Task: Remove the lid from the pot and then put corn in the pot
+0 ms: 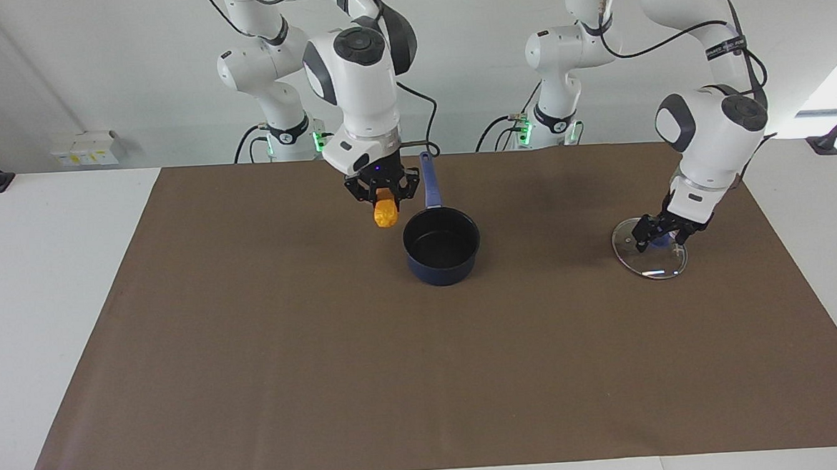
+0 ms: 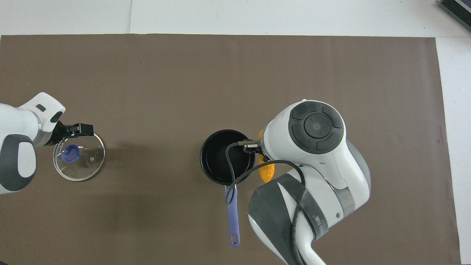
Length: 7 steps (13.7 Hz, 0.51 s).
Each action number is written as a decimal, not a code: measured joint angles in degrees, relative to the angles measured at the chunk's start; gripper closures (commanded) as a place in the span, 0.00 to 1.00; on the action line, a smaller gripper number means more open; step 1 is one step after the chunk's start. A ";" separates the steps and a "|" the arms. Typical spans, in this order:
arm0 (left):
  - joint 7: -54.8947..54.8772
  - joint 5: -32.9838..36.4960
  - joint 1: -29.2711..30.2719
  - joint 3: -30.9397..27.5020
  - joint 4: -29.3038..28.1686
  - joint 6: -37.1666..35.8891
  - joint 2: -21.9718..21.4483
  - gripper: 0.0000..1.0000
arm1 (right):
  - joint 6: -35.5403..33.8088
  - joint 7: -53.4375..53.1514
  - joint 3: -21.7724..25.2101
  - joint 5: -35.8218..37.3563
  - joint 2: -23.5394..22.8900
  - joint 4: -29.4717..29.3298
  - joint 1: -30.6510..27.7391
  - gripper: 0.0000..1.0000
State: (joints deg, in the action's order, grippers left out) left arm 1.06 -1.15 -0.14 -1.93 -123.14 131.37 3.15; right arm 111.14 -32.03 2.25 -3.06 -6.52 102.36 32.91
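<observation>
The navy pot (image 1: 441, 244) stands open in the middle of the mat, its black inside bare and its blue handle (image 1: 428, 181) pointing toward the robots; it also shows in the overhead view (image 2: 227, 156). My right gripper (image 1: 384, 199) is shut on the orange-yellow corn (image 1: 386, 214), which hangs level over the mat just beside the pot's rim, toward the right arm's end. In the overhead view the arm hides most of the corn (image 2: 267, 171). The glass lid (image 1: 649, 250) lies flat on the mat toward the left arm's end, with its blue knob (image 2: 70, 152) uncovered. My left gripper (image 1: 664, 232) is open just over the lid.
A brown mat (image 1: 426, 378) covers most of the white table (image 1: 41, 283). The right arm's black cable (image 2: 235, 173) loops over the pot's rim and handle in the overhead view. Small white boxes (image 1: 84, 148) sit at the table's edge at the right arm's end.
</observation>
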 measured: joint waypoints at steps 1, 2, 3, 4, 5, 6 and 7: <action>0.03 -0.01 -0.96 0.01 0.73 -1.12 0.00 0.00 | 1.32 -0.86 -0.01 -0.52 -0.73 -0.04 1.12 1.00; 0.47 -0.06 -1.80 0.07 1.65 -2.51 0.00 0.00 | 2.71 -2.48 -0.04 -0.58 -1.68 -0.20 2.41 1.00; 1.58 -0.07 -2.43 0.09 2.64 -3.73 -0.01 0.00 | 3.80 -4.05 -0.06 -0.58 -2.77 -0.55 3.71 1.00; 3.14 -0.08 -2.81 0.16 3.70 -4.86 -0.02 0.00 | 4.57 -5.06 -0.07 -0.58 -3.98 -1.10 4.86 1.00; 4.60 -0.11 -3.14 0.19 4.95 -6.39 -0.06 0.00 | 5.11 -5.67 -0.09 -0.58 -5.24 -1.74 5.75 1.00; 5.60 -0.46 -3.49 0.21 6.65 -8.74 -0.14 0.00 | 5.64 -5.74 -0.10 -0.58 -6.35 -2.10 6.26 1.00; 6.07 -1.26 -3.74 0.21 8.76 -11.66 -0.24 0.00 | 6.00 -5.74 -0.10 -0.58 -7.29 -2.18 6.55 1.00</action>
State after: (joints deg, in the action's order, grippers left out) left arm 7.13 -2.42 -3.88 -1.72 -114.39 119.71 2.91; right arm 117.14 -37.77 2.15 -3.65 -13.81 100.18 39.46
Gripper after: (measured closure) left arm 0.000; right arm 0.604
